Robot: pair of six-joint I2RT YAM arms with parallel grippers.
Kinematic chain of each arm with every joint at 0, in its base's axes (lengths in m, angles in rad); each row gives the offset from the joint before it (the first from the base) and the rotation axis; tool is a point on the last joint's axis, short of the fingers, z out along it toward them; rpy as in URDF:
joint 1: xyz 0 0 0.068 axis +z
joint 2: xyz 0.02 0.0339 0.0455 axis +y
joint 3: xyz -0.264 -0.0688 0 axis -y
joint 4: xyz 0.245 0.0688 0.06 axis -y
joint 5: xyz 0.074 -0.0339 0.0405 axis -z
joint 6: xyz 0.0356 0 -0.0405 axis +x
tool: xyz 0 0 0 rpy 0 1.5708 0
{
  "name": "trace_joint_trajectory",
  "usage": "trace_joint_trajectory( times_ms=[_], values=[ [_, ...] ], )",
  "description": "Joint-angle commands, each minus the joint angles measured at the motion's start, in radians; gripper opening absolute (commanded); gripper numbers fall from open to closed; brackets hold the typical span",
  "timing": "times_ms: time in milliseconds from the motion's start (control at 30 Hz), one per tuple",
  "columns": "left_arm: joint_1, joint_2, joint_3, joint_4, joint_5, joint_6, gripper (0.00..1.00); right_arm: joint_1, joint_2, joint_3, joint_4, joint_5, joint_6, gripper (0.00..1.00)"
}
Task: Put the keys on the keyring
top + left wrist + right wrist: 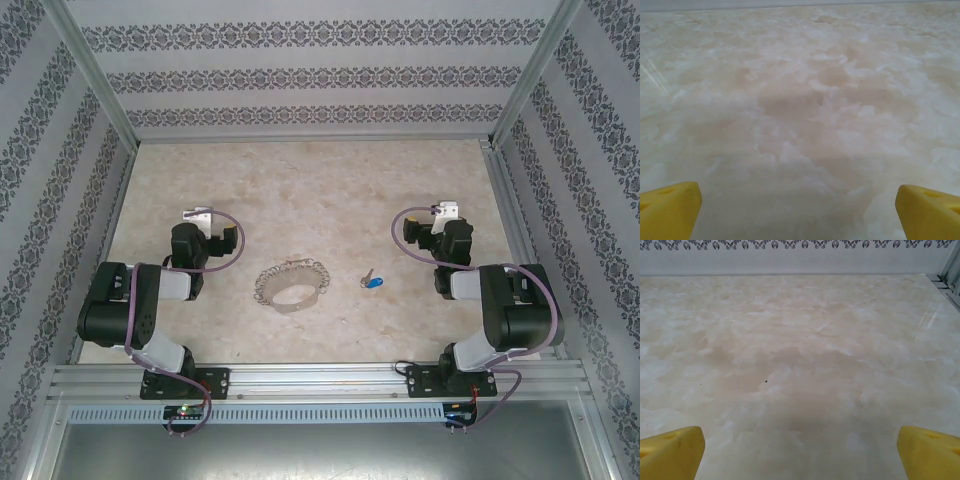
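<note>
Marble table (300,190), keyring (296,298) near blue-tagged key (374,283)

table (320,190): pale marbled top across the middle of the frame
keyring (290,285): beige basket shape with a looped rim, just below centre, slightly left
key (373,281): blue tag on a small ring, short silver blade, near the keyring's right side, apart from it
left arm (130,310): lower left, folded, well apart from the keyring
right arm (505,305): lower right, folded, clear of the key
walls (320,75): patterned paper, top and sides
</note>
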Motion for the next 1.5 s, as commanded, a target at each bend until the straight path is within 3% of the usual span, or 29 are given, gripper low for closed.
trace_joint_trajectory(
  times_ms=[0,833,1100,1300,1467],
  values=[
    [0.012,-0.005,0.016,-0.001,-0.01,0.005,1.0,-0.003,-0.017,0.008,0.018,-0.009,0.005,0.98],
    [0.019,-0.007,0.019,-0.007,-0.003,0.002,1.0,-0.009,-0.023,0.006,0.027,0.001,0.018,0.98],
    [0.011,-0.157,0.115,-0.284,-0.013,0.01,1.0,0.004,-0.243,0.048,-0.228,0.074,0.027,0.98],
    [0.008,-0.254,0.238,-0.545,0.037,-0.088,1.0,-0.014,-0.37,0.114,-0.443,0.099,0.244,0.98],
    [-0.029,-0.268,0.417,-0.821,0.139,-0.281,1.0,-0.039,-0.433,0.081,-0.447,-0.068,0.371,0.98]
  ],
)
